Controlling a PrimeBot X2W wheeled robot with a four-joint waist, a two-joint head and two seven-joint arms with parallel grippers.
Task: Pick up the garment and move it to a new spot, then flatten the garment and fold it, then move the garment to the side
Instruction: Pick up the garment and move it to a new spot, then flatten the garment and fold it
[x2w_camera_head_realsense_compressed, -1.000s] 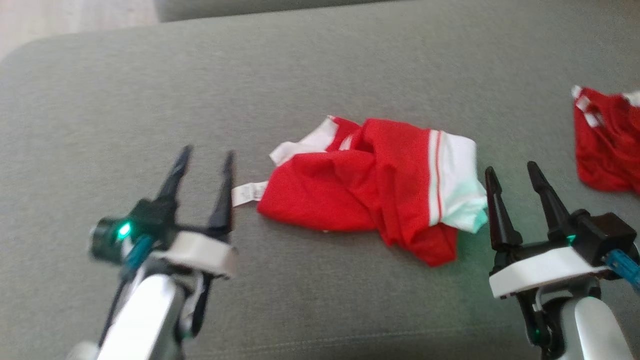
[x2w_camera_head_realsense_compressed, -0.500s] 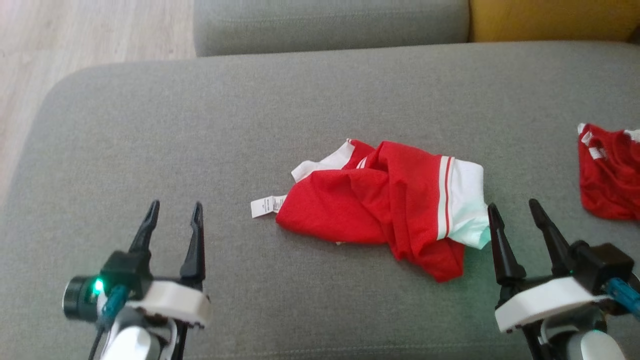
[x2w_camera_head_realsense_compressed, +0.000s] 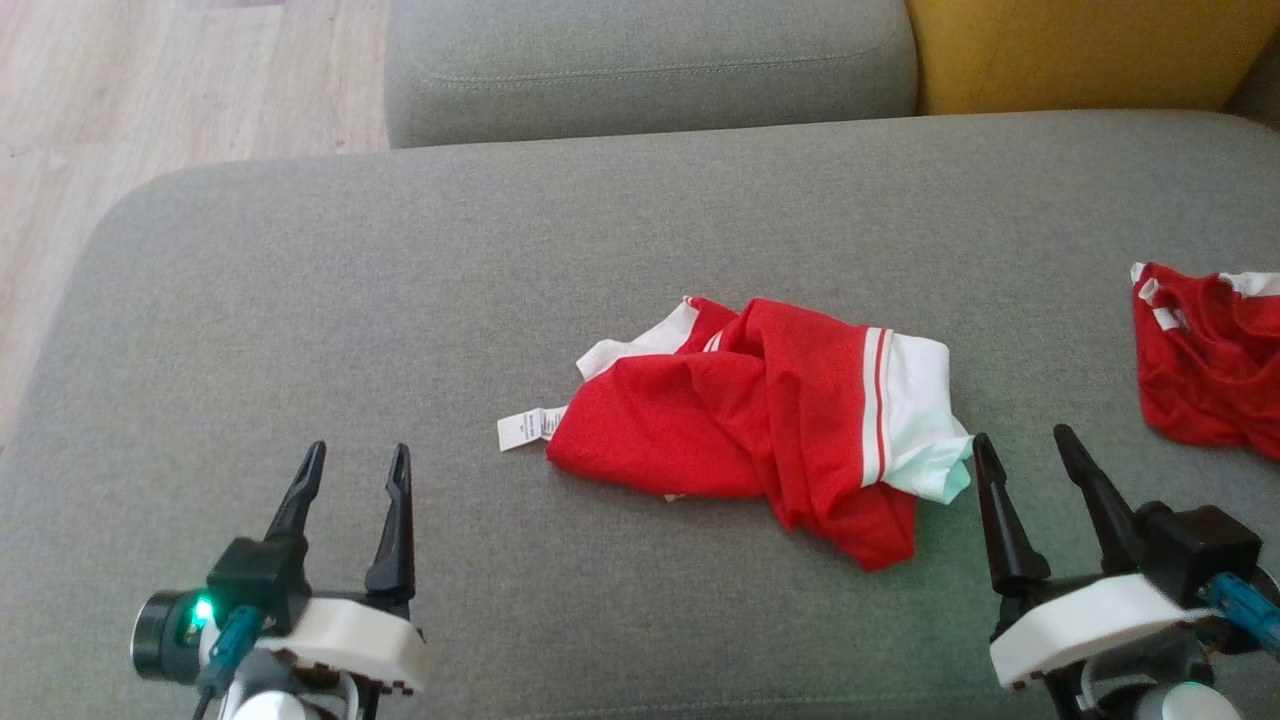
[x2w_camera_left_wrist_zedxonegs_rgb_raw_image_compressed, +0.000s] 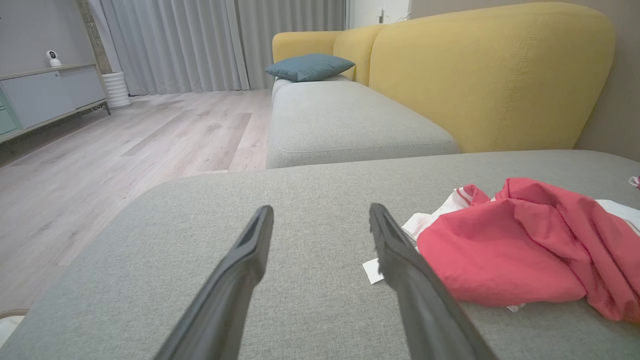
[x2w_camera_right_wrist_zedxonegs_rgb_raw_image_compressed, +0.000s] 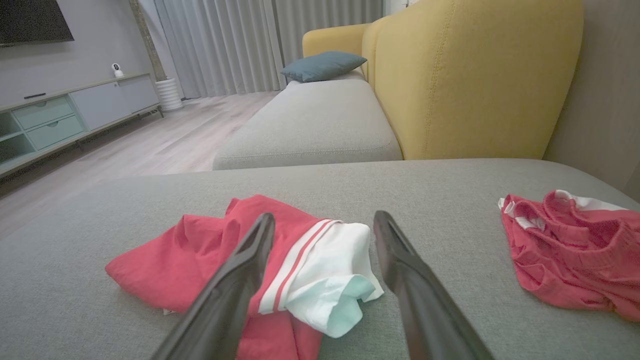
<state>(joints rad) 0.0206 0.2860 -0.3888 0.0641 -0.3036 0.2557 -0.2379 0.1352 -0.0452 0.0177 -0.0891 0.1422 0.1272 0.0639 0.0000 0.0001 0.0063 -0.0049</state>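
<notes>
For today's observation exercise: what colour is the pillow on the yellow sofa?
The pillow is slate blue, clearest in the left wrist view.

No wording, brand, number or sign can be read anywhere. The only thing bearing print is a small white care label (x2w_camera_head_realsense_compressed: 524, 429) attached at the left edge of the crumpled red and white garment (x2w_camera_head_realsense_compressed: 740, 430). The label lies flat on the grey sofa seat (x2w_camera_head_realsense_compressed: 300, 300) and sticks out to the left from under the red cloth. In the head view it carries a few faint dark marks in short rows. These are too small and blurred to make out as letters or figures. In the left wrist view the same label shows as a plain white corner, with no legible print.
</notes>
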